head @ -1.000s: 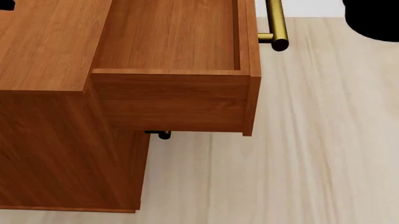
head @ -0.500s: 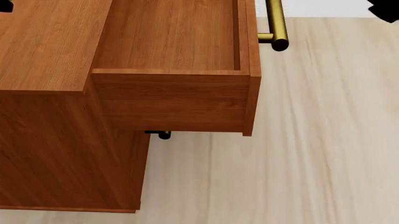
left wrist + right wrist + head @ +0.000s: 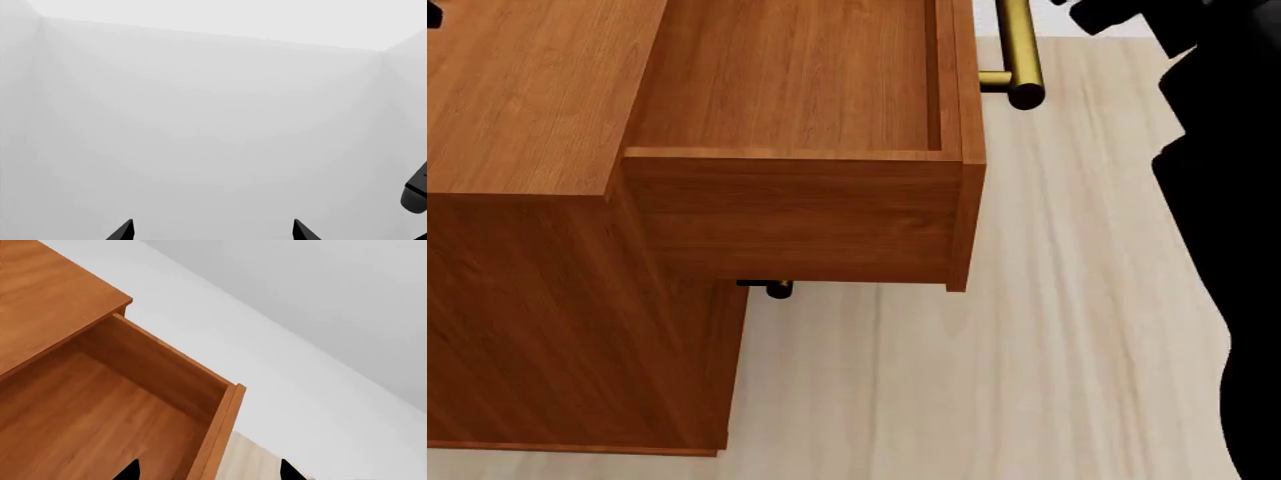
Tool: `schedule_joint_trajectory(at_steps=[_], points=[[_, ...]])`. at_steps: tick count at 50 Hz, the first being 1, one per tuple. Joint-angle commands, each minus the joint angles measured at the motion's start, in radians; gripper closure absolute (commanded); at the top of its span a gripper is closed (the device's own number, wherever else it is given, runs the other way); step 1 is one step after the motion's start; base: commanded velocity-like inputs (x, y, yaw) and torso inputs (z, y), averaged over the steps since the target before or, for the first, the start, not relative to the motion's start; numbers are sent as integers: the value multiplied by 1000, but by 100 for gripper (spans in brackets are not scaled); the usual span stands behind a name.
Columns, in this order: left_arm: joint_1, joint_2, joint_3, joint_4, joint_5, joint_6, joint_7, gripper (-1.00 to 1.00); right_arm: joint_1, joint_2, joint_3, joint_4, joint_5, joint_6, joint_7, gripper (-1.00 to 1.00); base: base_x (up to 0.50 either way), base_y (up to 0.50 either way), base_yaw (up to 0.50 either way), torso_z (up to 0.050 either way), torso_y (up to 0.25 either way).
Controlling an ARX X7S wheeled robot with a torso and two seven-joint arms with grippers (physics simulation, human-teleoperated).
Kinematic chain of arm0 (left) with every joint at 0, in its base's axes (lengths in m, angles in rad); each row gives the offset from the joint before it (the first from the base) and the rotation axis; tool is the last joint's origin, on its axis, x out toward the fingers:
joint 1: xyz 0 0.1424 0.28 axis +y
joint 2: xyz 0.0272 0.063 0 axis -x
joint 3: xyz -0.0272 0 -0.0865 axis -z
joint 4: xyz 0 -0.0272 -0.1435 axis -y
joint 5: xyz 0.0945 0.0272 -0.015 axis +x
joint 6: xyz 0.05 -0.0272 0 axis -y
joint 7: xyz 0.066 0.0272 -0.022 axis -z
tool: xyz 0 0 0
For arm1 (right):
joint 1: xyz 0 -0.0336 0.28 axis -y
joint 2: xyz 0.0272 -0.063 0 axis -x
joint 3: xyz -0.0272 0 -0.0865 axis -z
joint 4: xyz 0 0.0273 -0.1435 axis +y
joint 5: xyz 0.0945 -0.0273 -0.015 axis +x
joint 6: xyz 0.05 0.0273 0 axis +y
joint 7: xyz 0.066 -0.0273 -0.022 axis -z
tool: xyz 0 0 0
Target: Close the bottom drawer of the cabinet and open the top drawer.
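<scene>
The top drawer (image 3: 794, 110) of the cabinet (image 3: 547, 260) stands pulled well out, its empty wooden interior open to the head camera and its brass bar handle (image 3: 1018, 55) jutting past the front panel over the pale floor (image 3: 1054, 340). Judged from that, the opening half of the task looks done. Below the drawer's underside only a small dark stub (image 3: 777, 289) peeks out near the cabinet's front edge. It is probably the end of a lower drawer's handle, which would suit a bottom drawer pushed home, but the drawer itself is hidden from this angle, so I cannot confirm it.

The right arm (image 3: 1228, 200) fills the right edge of the head view as a dark mass, clear of the handle. Its wrist camera looks down into the same open drawer (image 3: 100, 410), with the right end effector (image 3: 207, 472) showing two dark fingertips set well apart at the frame edge: spread, gripping nothing. That fits an arm that is not engaged with the handle.

The left end effector (image 3: 213, 231) faces a blank white wall (image 3: 200, 125), its two tips likewise parted and empty, far from the cabinet; it seems parked out of the way, since the job needs only one arm at a time.
</scene>
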Motion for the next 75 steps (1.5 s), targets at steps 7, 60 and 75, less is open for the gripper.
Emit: schedule_joint_trajectory(at_steps=[7, 60, 75], points=[[9, -7, -6, -2, -1, 11, -1, -100, -2, -71, -81, 113, -67, -25, -104, -100, 0, 0, 0, 0, 0], [20, -18, -11, 2, -15, 23, -14, -100, -49, -92, -243, 153, -163, 46, -252, -100, 0, 0, 0, 0, 0], [20, -18, -11, 8, -24, 21, -21, -100, -41, -23, -258, 67, -158, 125, -225, -100, -1, 0, -1, 0, 0]])
